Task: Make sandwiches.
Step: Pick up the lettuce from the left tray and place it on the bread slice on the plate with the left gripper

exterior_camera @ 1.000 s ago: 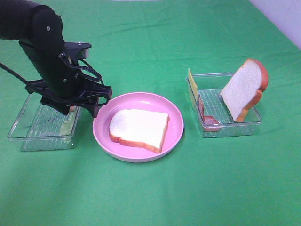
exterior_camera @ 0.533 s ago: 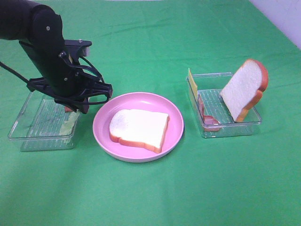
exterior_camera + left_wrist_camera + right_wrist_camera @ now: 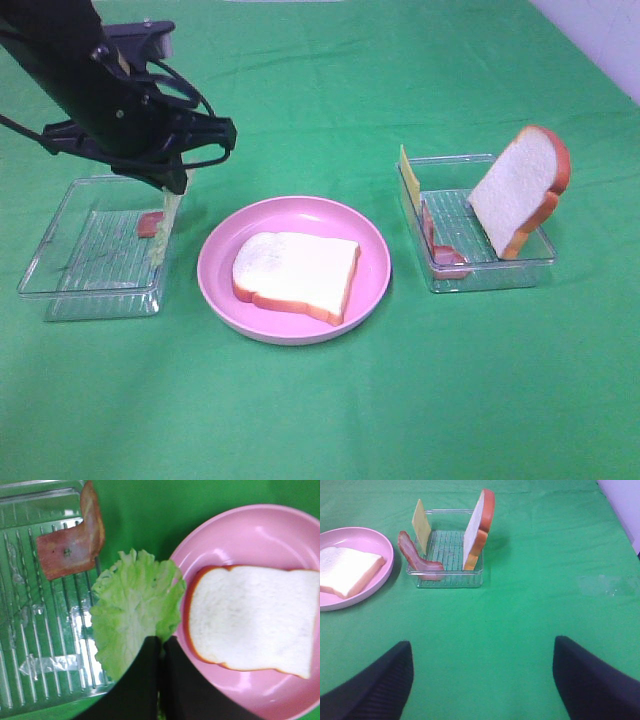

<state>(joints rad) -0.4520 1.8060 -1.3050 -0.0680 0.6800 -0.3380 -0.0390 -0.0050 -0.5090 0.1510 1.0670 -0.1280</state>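
Note:
My left gripper (image 3: 176,184) is shut on a pale green lettuce leaf (image 3: 164,226), which hangs above the right edge of the left clear tray (image 3: 60,268). In the left wrist view the lettuce (image 3: 134,615) is pinched between the black fingers (image 3: 145,680). A bacon strip (image 3: 70,545) lies in that tray. One bread slice (image 3: 297,275) lies flat on the pink plate (image 3: 372,258). The right tray (image 3: 485,272) holds an upright bread slice (image 3: 522,190), a cheese square (image 3: 408,178) and bacon (image 3: 441,252). In the right wrist view my right gripper (image 3: 482,680) stands open over bare cloth, well short of that tray (image 3: 445,577).
Green cloth (image 3: 400,400) covers the table. The plate sits between the two trays. A pale wall edge (image 3: 610,30) shows at the far right corner.
My left gripper has shut on the lettuce and risen out of the left tray, lifting the leaf with it. The right gripper stays open and unmoved.

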